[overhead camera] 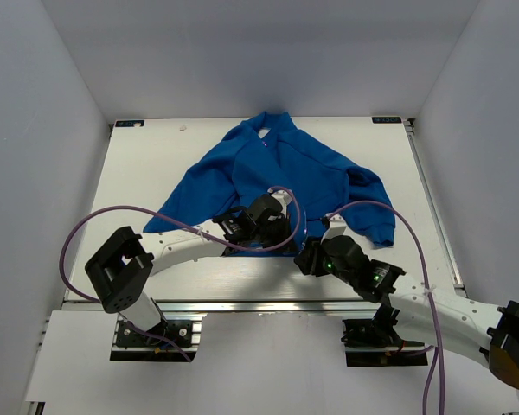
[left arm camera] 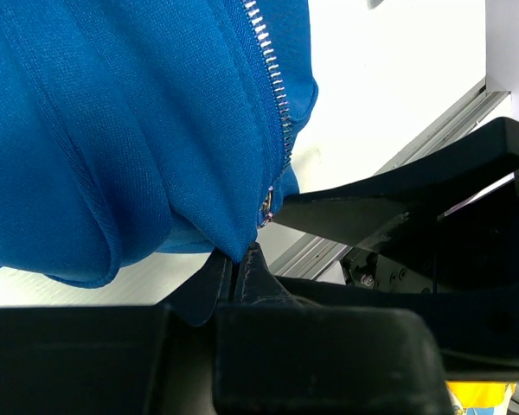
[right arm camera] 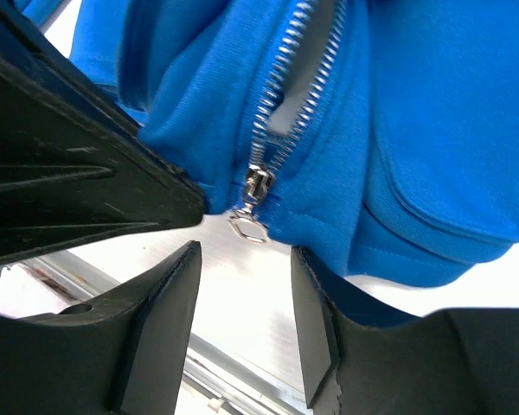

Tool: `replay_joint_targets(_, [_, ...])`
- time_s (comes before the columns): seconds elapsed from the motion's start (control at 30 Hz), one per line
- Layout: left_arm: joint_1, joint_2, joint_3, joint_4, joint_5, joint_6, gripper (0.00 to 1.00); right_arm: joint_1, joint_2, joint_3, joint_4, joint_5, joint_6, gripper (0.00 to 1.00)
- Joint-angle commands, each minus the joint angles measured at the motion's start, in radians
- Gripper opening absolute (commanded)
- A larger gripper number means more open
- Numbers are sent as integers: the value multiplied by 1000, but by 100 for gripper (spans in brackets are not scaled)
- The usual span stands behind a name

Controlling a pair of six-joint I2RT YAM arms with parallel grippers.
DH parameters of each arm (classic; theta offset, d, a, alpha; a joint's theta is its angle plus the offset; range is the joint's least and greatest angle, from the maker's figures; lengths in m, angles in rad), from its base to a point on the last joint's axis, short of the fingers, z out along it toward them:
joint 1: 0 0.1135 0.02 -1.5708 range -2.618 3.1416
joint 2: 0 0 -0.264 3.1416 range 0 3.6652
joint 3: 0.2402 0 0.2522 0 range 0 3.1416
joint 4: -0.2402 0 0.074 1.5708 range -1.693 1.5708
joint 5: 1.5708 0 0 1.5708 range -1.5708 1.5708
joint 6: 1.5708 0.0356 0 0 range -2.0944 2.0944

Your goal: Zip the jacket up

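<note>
The blue jacket [overhead camera: 281, 169] lies spread on the white table [overhead camera: 156, 156], collar at the far side and hem towards the arms. My left gripper [overhead camera: 271, 232] is shut on the hem fabric [left arm camera: 229, 242] just left of the zipper's bottom end. In the left wrist view the grey zipper teeth [left arm camera: 272, 82] run up from there. The zipper slider [right arm camera: 258, 186] sits at the bottom of the zipper, its pull tab [right arm camera: 249, 227] hanging below the hem. My right gripper [right arm camera: 242, 259] stands open just below the tab, touching nothing. Its right finger [right arm camera: 316, 320] lies under the hem edge.
The table's aluminium front rail [right arm camera: 242, 372] runs just below the right gripper. The left gripper's black body [right arm camera: 69, 173] fills the left of the right wrist view, close to the slider. Purple cables [overhead camera: 95, 225] arc over both arms. White walls enclose the table.
</note>
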Motion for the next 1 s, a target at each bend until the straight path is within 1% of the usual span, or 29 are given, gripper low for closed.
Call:
replay_joint_targets(0.0, [-7, -60, 22, -5, 25, -5, 0, 7, -23, -16, 26, 52, 23, 52])
replay_joint_targets(0.13, [-7, -62, 24, -5, 26, -5, 0, 6, -3, -12, 34, 60, 12, 53])
replay_joint_targets(0.4, [-7, -57, 25, -14, 32, 0, 0, 7, 32, -15, 156, 40, -39, 54])
replay_joint_targets(0.6, [-7, -71, 19, -6, 28, 1, 0, 7, 29, -27, 199, 92, -23, 51])
replay_joint_targets(0.7, [-7, -71, 17, -11, 23, 1, 0, 7, 36, -27, 210, 102, -16, 46])
replay_joint_targets(0.73, [-8, -71, 17, -11, 22, 1, 0, 7, 36, -25, 210, 106, -13, 41])
replay_joint_targets(0.8, [-7, -71, 19, -14, 22, 1, 0, 7, 29, -29, 209, 108, -11, 36])
replay_joint_targets(0.83, [-7, -71, 19, -11, 22, 1, 0, 6, 20, -29, 207, 109, -6, 30])
replay_joint_targets(0.9, [-7, -71, 19, -14, 19, 3, 0, 7, 9, -26, 192, 105, -5, 27])
replay_joint_targets(0.97, [-7, -65, 19, -14, 19, 1, 0, 7, -12, -21, 181, 99, -2, 20])
